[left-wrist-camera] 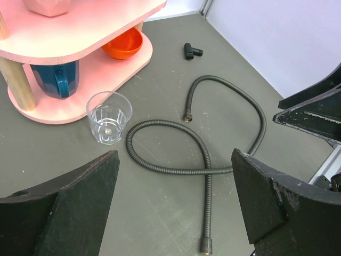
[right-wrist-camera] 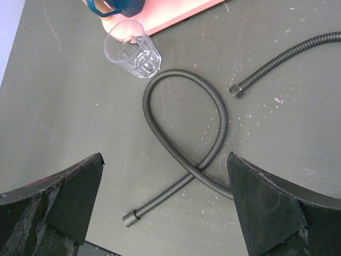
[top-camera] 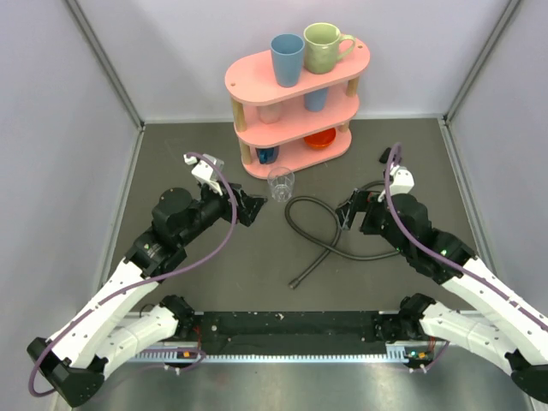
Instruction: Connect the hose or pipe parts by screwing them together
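One dark ribbed hose point(top-camera: 329, 249) lies on the grey table between my grippers, looped so that it crosses itself. In the left wrist view the hose point(left-wrist-camera: 162, 169) has one end fitting point(left-wrist-camera: 205, 246) near the camera and the other end point(left-wrist-camera: 187, 116) farther back. The right wrist view shows the hose point(right-wrist-camera: 193, 172) with an end fitting point(right-wrist-camera: 129, 219) low down. A small black T-shaped fitting point(left-wrist-camera: 193, 51) lies apart, towards the back. My left gripper point(top-camera: 257, 210) point(left-wrist-camera: 175, 157) hangs open left of the loop. Open too, my right gripper point(top-camera: 347, 212) point(right-wrist-camera: 164, 157) is at the loop's right side. Neither holds anything.
A clear glass point(top-camera: 281, 181) point(left-wrist-camera: 109, 117) point(right-wrist-camera: 133, 50) stands just behind the loop. Behind it is a pink three-tier shelf point(top-camera: 295, 73) carrying mugs, cups and an orange bowl point(left-wrist-camera: 123, 45). Grey walls close in the table at the left, back and right.
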Controlling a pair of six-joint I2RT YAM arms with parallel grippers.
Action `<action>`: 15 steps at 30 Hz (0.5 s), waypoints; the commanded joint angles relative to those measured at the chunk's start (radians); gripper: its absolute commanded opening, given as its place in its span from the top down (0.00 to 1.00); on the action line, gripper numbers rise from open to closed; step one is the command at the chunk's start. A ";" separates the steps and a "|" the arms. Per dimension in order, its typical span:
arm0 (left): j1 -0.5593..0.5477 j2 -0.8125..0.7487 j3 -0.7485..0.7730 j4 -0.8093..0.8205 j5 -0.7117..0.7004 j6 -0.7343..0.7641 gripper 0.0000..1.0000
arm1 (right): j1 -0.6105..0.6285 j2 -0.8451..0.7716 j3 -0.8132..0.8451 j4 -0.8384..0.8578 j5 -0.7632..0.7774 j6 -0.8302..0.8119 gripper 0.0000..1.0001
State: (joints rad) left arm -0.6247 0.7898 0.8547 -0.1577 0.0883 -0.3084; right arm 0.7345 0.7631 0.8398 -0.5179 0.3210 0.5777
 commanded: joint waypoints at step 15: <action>-0.003 0.109 0.098 -0.129 -0.206 0.019 0.14 | -0.352 0.488 0.341 0.128 0.166 -0.182 0.27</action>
State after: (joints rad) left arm -0.6247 0.8898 0.8871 -0.2634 -0.0750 -0.3012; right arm 0.5644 1.1309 1.0260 -0.4419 0.5549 0.4339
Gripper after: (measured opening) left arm 0.866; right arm 0.799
